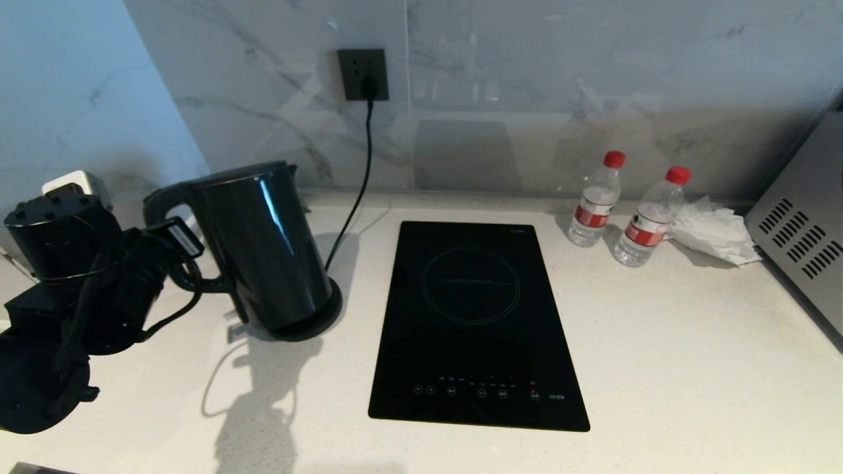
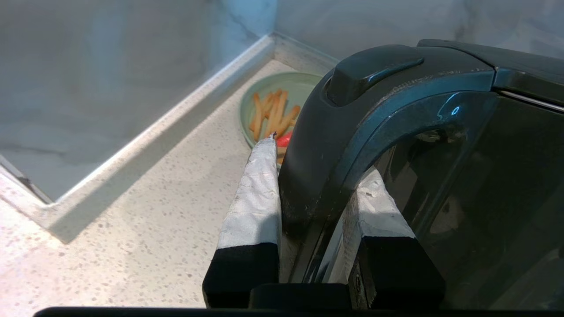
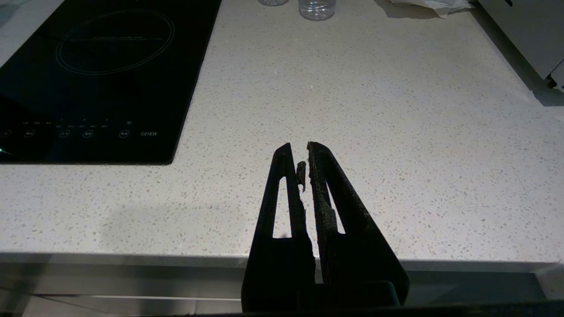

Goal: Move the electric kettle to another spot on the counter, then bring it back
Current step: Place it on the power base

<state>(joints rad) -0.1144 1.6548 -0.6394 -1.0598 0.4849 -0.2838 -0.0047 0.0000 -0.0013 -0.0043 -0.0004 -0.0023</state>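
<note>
We see a marble-patterned wall (image 1: 527,79) with grey veining behind the worktop, meeting a second pale wall (image 1: 59,99) at a corner on the left. A black wall socket (image 1: 363,74) sits on the rear wall with a black cord (image 1: 359,191) plugged in and hanging down. A grey vented appliance (image 1: 800,237) stands at the right edge. Light is bright and casts soft shadows toward the front.
</note>
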